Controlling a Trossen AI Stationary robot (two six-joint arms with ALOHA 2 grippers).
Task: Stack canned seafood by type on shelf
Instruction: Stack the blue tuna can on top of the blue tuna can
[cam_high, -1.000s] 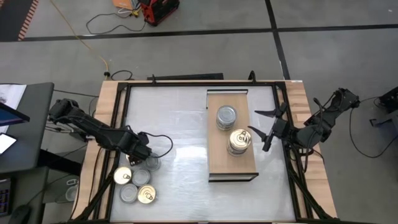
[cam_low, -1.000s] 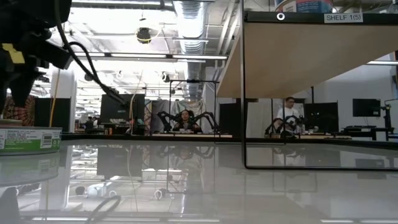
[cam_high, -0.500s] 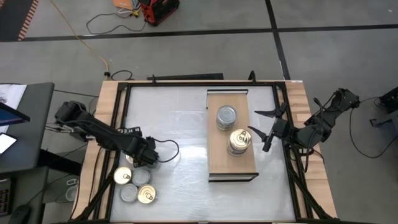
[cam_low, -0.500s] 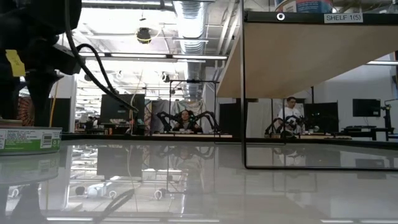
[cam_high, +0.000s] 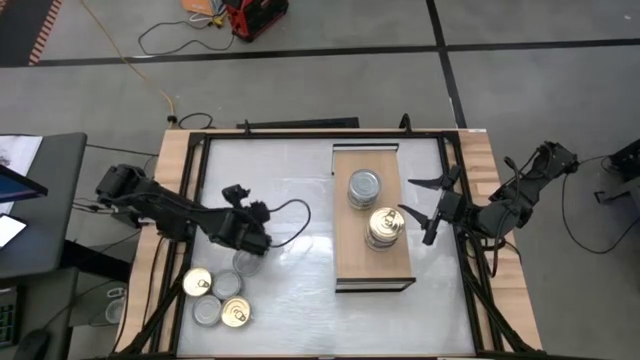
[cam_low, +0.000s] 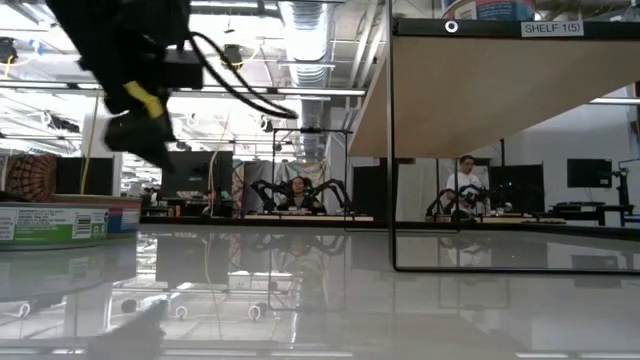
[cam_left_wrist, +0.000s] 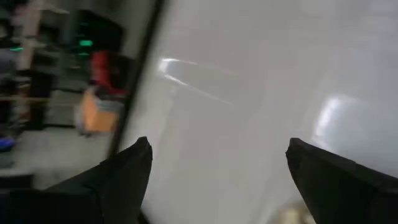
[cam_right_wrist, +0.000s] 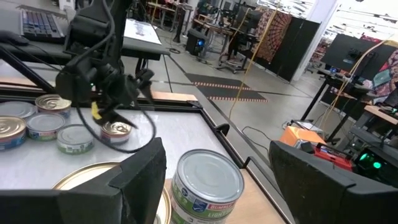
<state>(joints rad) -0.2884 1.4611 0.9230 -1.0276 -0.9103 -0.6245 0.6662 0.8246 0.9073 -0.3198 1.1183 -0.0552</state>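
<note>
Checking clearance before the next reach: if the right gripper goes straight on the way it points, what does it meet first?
Most likely the silver-lidded round tin on the light-wood shelf, dead ahead between the right gripper's open jaws; a gold-lidded tin sits beside it.

A robotics lab is seen here: further arm rigs (cam_low: 300, 192) and seated people (cam_low: 466, 180) are lined up behind the table, exposed ducting (cam_low: 305, 25) is hung overhead, and cables (cam_high: 165, 40) are trailed across the concrete floor

bare tabletop (cam_high: 300, 270) between tin cluster (cam_high: 218, 298) and shelf (cam_high: 372, 262) is passable; two tin stacks (cam_high: 375, 210) block the shelf's middle.
</note>
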